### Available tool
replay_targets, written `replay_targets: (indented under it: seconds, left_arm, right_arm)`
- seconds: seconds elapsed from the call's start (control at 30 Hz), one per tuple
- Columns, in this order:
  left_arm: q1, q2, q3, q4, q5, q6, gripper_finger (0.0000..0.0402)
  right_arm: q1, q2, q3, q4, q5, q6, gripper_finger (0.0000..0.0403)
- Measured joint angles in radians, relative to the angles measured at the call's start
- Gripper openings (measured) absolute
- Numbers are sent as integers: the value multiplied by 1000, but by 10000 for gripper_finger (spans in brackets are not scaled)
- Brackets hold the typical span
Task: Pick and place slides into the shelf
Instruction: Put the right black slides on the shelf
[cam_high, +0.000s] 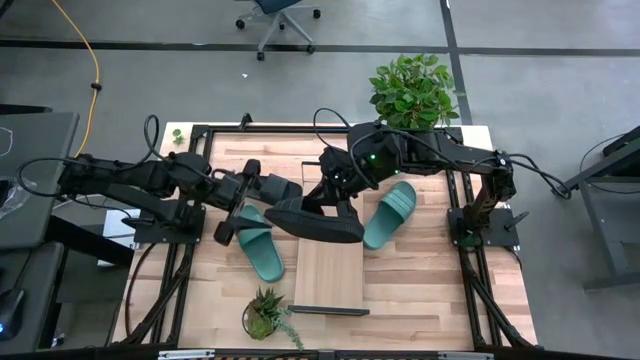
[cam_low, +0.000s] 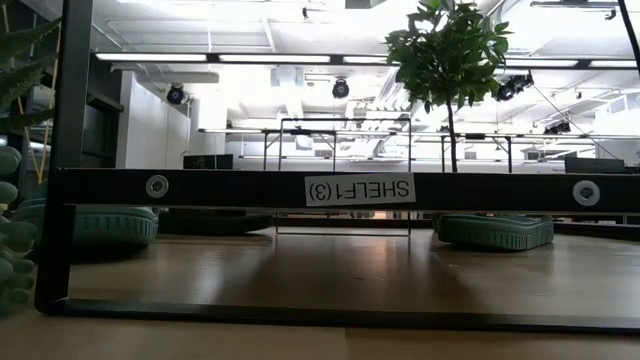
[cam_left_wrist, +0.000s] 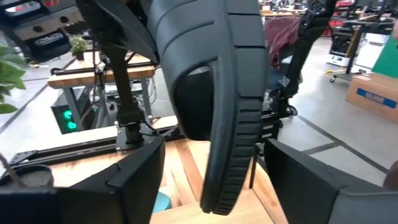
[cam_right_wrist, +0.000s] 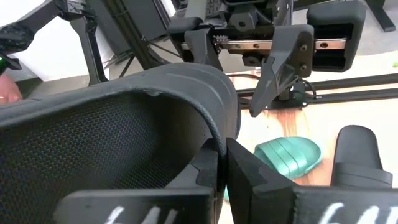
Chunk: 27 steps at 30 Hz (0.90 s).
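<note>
One black slide (cam_high: 312, 222) is off the table, over the far part of the light-wood shelf (cam_high: 330, 275). My right gripper (cam_high: 335, 197) is shut on it. My left gripper (cam_left_wrist: 214, 186) is open; its fingers stand either side of the slide's end (cam_left_wrist: 217, 193) without touching. The second black slide (cam_high: 228, 228) lies on the table below the left arm, next to a teal slide (cam_high: 262, 248). The other teal slide (cam_high: 390, 214) lies right of the shelf. The low view shows both teal slides (cam_low: 100, 225) (cam_low: 495, 230) flat on their soles beyond the shelf's black rail (cam_low: 360, 188). My right gripper pinches the black slide's strap edge (cam_right_wrist: 214, 134). One finger (cam_right_wrist: 208, 168) is on the mesh-lined inner side and one finger (cam_right_wrist: 252, 171) on the outside. It comes from above and the table's right. The slide is lifted clear and lies roughly level, tipped on its side.
A small succulent (cam_high: 265, 315) stands at the near edge, left of the shelf's near rail (cam_high: 330, 311). A leafy plant (cam_high: 412, 92) stands at the far right corner. Black frame rails (cam_high: 185, 260) run along both table sides. Bare wood lies right of the shelf.
</note>
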Motion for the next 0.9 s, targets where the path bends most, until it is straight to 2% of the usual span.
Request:
replay_targets:
  seconds: [0.67,0.9]
  left_arm:
    - [0,0,0,1,5,-3,33]
    - [0,0,-1,18,5,-12,24]
  right_arm:
    - [0,-1,0,22,4,-23,6]
    - [0,-2,0,21,8,-15,43]
